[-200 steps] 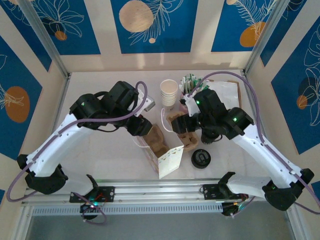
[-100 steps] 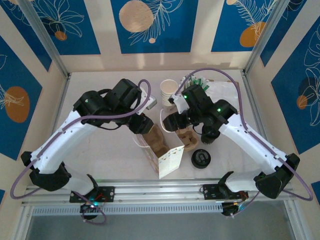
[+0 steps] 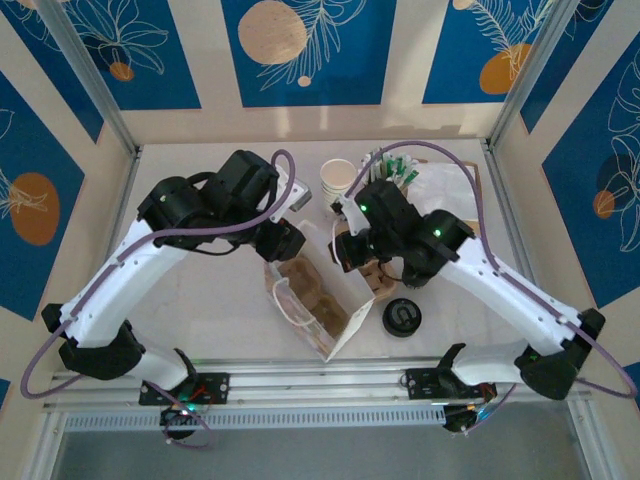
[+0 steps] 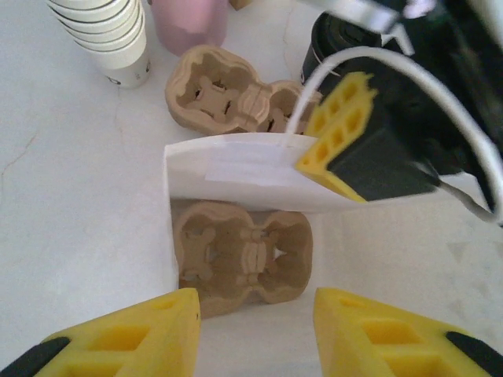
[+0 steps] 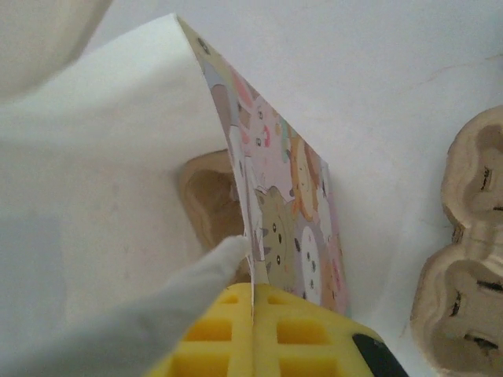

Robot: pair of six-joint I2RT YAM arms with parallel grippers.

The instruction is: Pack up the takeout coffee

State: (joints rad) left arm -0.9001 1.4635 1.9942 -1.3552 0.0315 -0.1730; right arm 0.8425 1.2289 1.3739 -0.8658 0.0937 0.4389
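Observation:
A white paper bag (image 3: 318,305) with a cartoon print outside (image 5: 292,206) lies open at the table's middle. A brown pulp cup carrier (image 4: 242,255) rests inside it, seen again past the rim (image 5: 206,196). My left gripper (image 3: 285,243) hovers over the bag's mouth, open and holding nothing (image 4: 253,305). My right gripper (image 3: 346,250) is shut on the bag's rim (image 5: 253,302), with the white handle looping beside its yellow finger (image 4: 339,140). A second carrier (image 3: 378,278) sits on the table right of the bag.
A stack of paper cups (image 3: 337,182) and a pink cup (image 4: 191,20) stand behind the bag. A black lid (image 3: 401,317) lies at the front right. Sachets (image 3: 392,165) stand at the back. The side walls close in the table.
My right gripper has moved left and taken hold of the bag's rim, and the bag now gapes wider. My left gripper has barely moved.

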